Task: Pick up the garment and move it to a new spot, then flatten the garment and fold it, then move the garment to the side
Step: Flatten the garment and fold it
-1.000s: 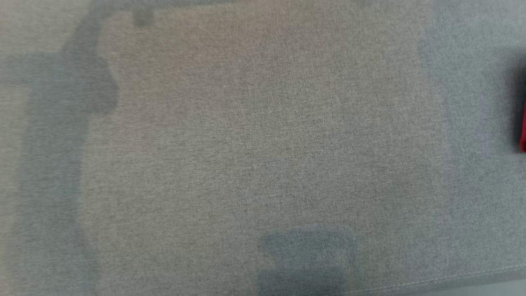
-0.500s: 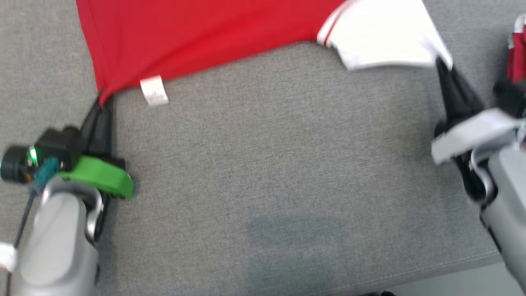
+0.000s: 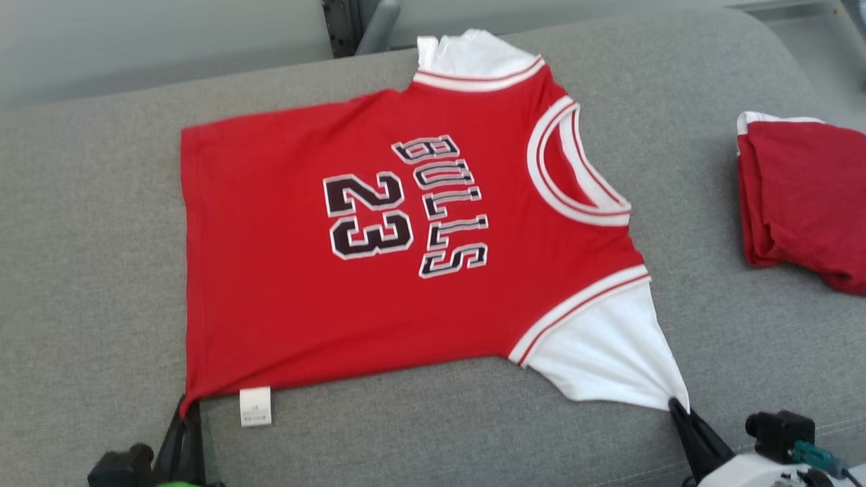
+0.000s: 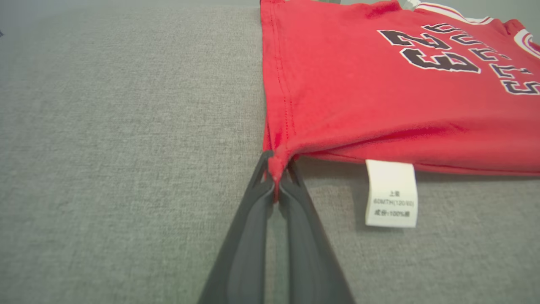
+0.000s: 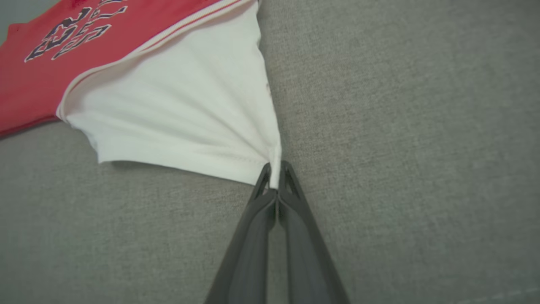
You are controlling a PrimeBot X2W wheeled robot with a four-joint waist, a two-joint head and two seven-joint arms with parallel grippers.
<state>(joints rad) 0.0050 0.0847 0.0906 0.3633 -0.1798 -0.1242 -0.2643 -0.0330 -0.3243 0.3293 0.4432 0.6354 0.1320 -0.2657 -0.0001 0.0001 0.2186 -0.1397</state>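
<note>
On a grey woven-fabric sofa seat (image 3: 81, 203), a red-and-white basketball jersey lettered BULLS 23 (image 3: 270, 284) lies spread face up, set apart from a folded dark-red garment (image 3: 805, 203) at the robot's right. Flattening looks best served by drawing both near corners evenly toward the robot, low over the seat, so no ridge forms along the near edge. The left claw (image 4: 275, 177) is clamped on the red hem corner, the right claw (image 5: 273, 179) on the white sleeve's tip; the jersey stretches away beyond both. A small white care label (image 3: 255, 406) lies just beside the left claw.
</note>
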